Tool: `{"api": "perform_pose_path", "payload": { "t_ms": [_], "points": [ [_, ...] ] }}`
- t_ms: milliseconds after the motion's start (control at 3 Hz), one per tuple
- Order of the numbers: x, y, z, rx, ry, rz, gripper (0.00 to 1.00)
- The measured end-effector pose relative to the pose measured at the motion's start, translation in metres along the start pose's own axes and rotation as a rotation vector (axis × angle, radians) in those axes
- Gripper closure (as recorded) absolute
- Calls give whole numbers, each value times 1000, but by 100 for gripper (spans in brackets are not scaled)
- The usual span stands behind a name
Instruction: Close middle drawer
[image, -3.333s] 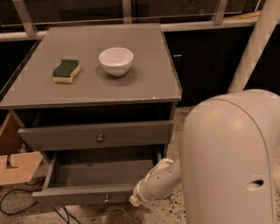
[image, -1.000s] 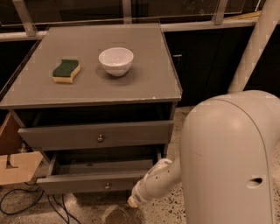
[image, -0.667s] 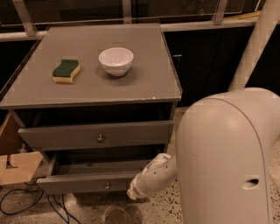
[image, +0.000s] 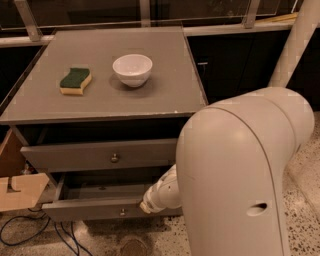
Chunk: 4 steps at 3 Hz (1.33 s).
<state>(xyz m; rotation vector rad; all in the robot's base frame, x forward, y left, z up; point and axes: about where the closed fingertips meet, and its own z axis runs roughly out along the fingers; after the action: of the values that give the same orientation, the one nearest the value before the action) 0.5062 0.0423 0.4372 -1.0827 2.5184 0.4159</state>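
Note:
The middle drawer (image: 90, 209) is the lower grey one with a tiny metal knob (image: 121, 212). It stands partly out of the cabinet, and a narrow strip of its bare grey inside (image: 100, 190) shows. My gripper (image: 146, 205) is at the end of the white arm, right against the drawer's front panel to the right of the knob. The grey drawer front above it (image: 75, 156) has a larger round knob (image: 114, 157) and also stands slightly out.
A green-and-yellow sponge (image: 75, 80) and a white bowl (image: 132, 69) sit on the cabinet top (image: 165, 95). A cardboard box (image: 17, 190) stands at the left, with cables (image: 30, 235) on the floor. A white post (image: 295, 45) rises at the right. My arm's shell (image: 240, 180) fills the right foreground.
The middle drawer has slid well into the cabinet, and much less of its inside shows. My arm has followed it inward and to the left.

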Motion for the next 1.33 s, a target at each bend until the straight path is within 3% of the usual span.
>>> {"api": "perform_pose_path", "payload": {
  "t_ms": [333,667,1000,1333],
  "points": [
    [0,0,0,0,0,-1,82],
    [0,0,0,0,0,-1,58],
    [0,0,0,0,0,-1,27],
    [0,0,0,0,0,-1,4]
  ]
}}
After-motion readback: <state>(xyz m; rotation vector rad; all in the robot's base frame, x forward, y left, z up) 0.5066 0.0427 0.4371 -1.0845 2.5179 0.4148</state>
